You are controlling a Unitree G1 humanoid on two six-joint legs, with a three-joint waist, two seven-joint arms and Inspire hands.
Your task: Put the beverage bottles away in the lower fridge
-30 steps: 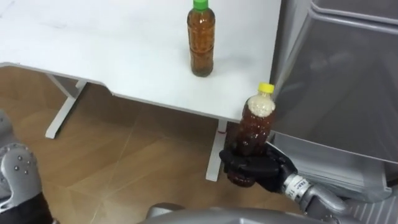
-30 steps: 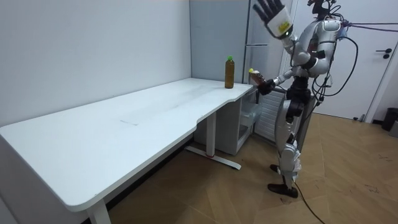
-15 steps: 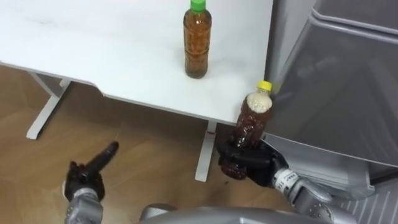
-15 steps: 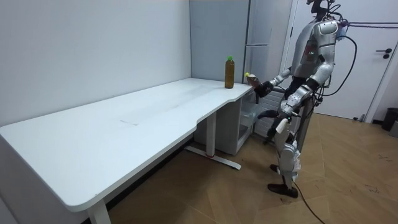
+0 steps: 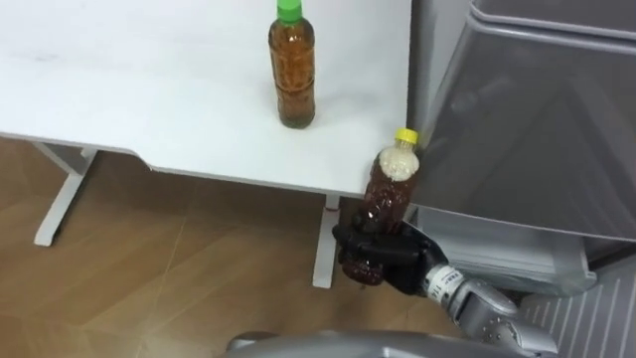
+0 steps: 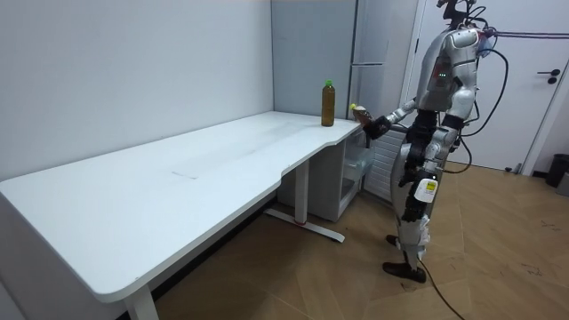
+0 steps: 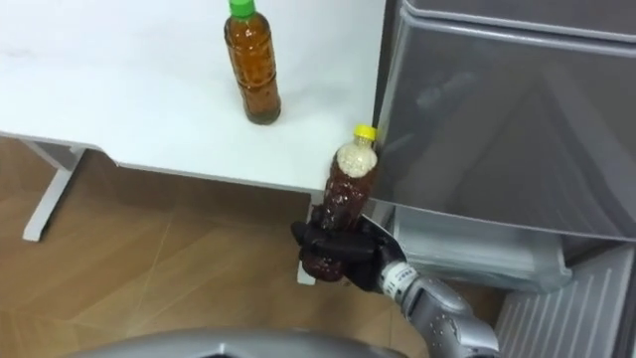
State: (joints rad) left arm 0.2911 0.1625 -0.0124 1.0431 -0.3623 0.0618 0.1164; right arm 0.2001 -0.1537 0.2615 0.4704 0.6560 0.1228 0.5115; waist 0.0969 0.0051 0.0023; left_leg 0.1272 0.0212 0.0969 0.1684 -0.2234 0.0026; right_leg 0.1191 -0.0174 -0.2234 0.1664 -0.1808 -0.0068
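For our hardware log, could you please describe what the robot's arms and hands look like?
The right hand is black, with a white printed band at the wrist and a rounded silver-grey forearm behind it. In the room view the left hand bears a small yellow tag, on a silver-grey arm.

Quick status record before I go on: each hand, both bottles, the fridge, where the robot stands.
right hand: curled round the lower part of the yellow-capped bottle
yellow-capped bottle: clearly tilted, off the table's edge, in front of the fridge
left hand: hangs low at the robot's side, idle
green-capped bottle: upright on the white table, near its fridge end, untouched
fridge: grey, right beside the table
robot: stands at the table's end, next to the fridge
progress: neither bottle is in the fridge yet
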